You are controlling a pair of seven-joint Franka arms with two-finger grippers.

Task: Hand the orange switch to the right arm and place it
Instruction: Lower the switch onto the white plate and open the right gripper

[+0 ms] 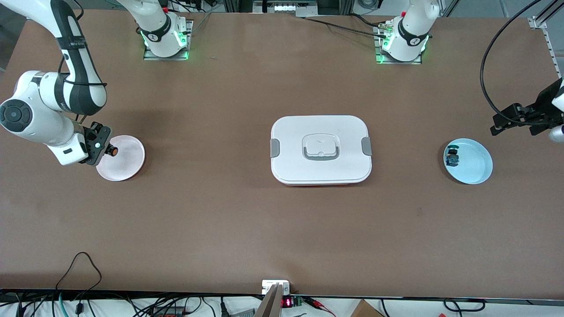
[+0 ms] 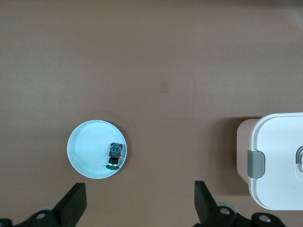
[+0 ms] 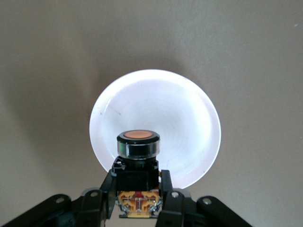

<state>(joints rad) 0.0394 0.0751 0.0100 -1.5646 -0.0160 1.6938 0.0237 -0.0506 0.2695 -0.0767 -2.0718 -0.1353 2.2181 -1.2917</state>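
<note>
The right gripper (image 1: 107,149) hangs over the pink plate (image 1: 128,164) at the right arm's end of the table, its fingers pinching the orange switch (image 1: 113,151); from the front view the switch is only a small orange dot at the fingertips over the plate's edge, while the right wrist view shows it large, the orange switch (image 3: 138,151) held by its black body between the two fingers (image 3: 106,189) with its round orange cap in a silver ring pointing away from the wrist, yellow and red parts visible at its base, and the pink plate (image 3: 189,127) underneath; the left gripper (image 1: 513,121) waits over bare table at the left arm's end, jaws spread wide, near the blue plate (image 1: 478,169); the left wrist view shows its two black fingertips (image 2: 204,201) well apart and, on the table, the blue plate (image 2: 85,146) with a second small switch (image 2: 115,155) lying in it, which in the front view is just a dark speck (image 1: 452,156); a white lidded box (image 1: 320,149) with grey side clips sits in the middle of the table, and the left wrist view catches only one end of it (image 2: 277,161); no writing on the switches, plates or box can be read
</note>
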